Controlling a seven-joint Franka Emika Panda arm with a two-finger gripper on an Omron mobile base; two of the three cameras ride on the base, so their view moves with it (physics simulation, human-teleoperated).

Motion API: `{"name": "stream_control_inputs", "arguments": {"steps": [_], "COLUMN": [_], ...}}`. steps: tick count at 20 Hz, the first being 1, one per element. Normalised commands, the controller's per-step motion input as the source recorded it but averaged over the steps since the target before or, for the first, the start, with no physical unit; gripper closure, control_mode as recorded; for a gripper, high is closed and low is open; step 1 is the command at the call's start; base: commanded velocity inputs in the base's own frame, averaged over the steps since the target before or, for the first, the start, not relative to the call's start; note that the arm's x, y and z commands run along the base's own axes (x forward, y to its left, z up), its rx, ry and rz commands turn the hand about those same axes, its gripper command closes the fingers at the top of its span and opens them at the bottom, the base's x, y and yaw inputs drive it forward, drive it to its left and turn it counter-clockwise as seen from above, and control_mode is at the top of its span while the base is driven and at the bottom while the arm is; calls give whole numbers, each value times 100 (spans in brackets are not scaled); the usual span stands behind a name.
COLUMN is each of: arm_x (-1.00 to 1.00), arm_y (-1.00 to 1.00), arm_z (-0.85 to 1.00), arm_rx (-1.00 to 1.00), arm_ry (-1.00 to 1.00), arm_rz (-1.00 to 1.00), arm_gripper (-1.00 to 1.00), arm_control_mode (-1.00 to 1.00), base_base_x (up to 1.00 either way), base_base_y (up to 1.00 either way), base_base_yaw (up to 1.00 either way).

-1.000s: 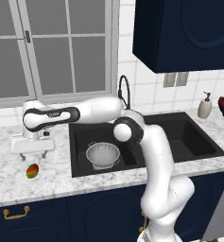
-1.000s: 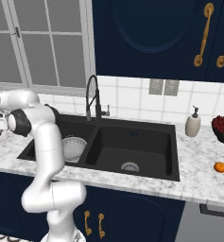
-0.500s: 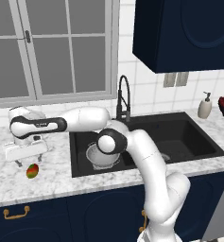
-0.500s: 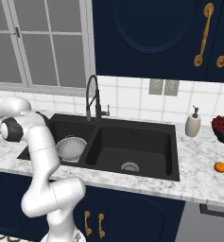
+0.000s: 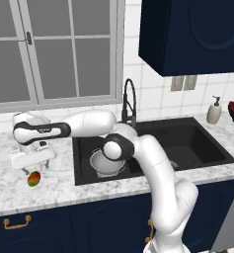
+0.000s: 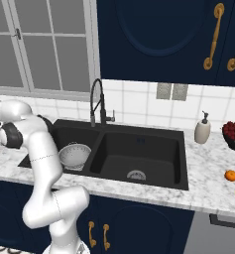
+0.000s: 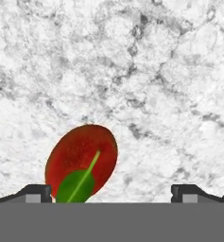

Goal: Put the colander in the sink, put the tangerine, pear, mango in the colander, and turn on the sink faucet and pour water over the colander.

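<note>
While the gripper [image 5: 33, 159] hovers over the marble counter [image 5: 10, 188] left of the sink [image 5: 197, 143], its 2 fingers stand spread wide and hold nothing. Just below it lies the mango [image 5: 34, 179], apart from both fingertips. Inside the sink's left basin sits the colander [image 5: 106, 165].
</note>
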Motion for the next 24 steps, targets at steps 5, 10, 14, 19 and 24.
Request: {"name": "stream_control_inputs", "arguments": {"steps": [5,10,14,19,24], "arm_x": [-20,0,0,0,2], "arm_y": [-4,0,8,11,17], "arm_z": [-27,-15,0,1,0], "arm_rx": [16,5,0,0,0], "arm_ry": [-19,-14,0,0,0], "arm_rz": [-4,-2,0,0,0], "arm_gripper": [-100,-100,-100,-100,-100], "arm_control_mode": [-100,-100,-100,-100,-100], "base_base_x": [0,0,0,0,0], "base_base_y": [0,0,0,0,0], "base_base_yaw": [0,0,0,0,0]}}
